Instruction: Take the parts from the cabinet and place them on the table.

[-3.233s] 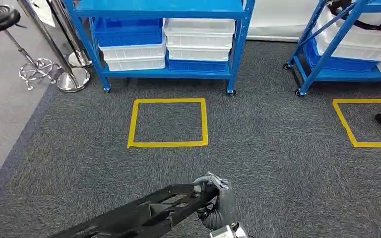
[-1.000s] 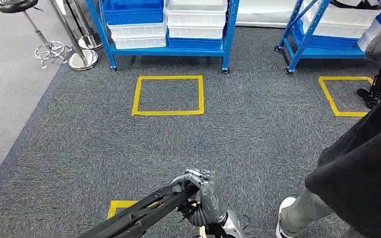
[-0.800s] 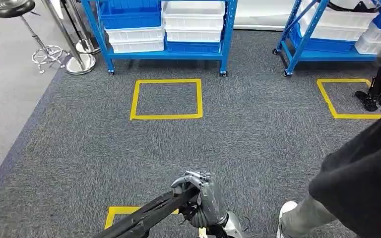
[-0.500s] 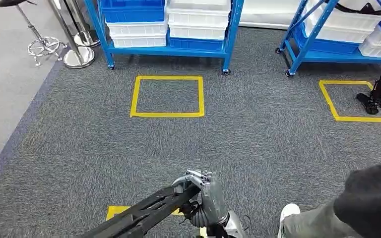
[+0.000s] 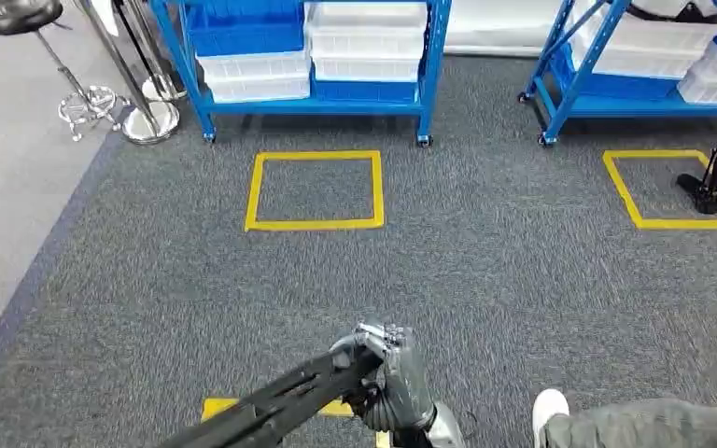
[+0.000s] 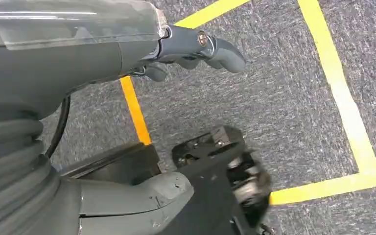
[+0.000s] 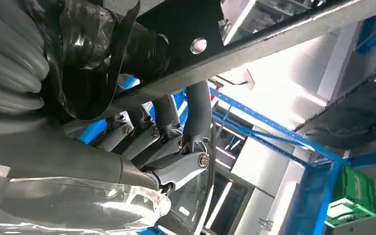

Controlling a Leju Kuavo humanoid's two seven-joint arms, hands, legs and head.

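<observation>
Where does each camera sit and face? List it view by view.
Head: high on body, forward-down at carpet, blue shelves; right hand gripping black part.
Left wrist: behind left hand, down at carpet, yellow tape.
Right wrist: behind right hand, up past black part to blue shelves.
Shared: head, right wrist both show black part.

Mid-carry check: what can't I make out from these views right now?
- Long black part: far end cut off by the head view's bottom edge.
- Person: cropped at the head view's corner.
- Bin contents on the blue cabinet: too small.
</observation>
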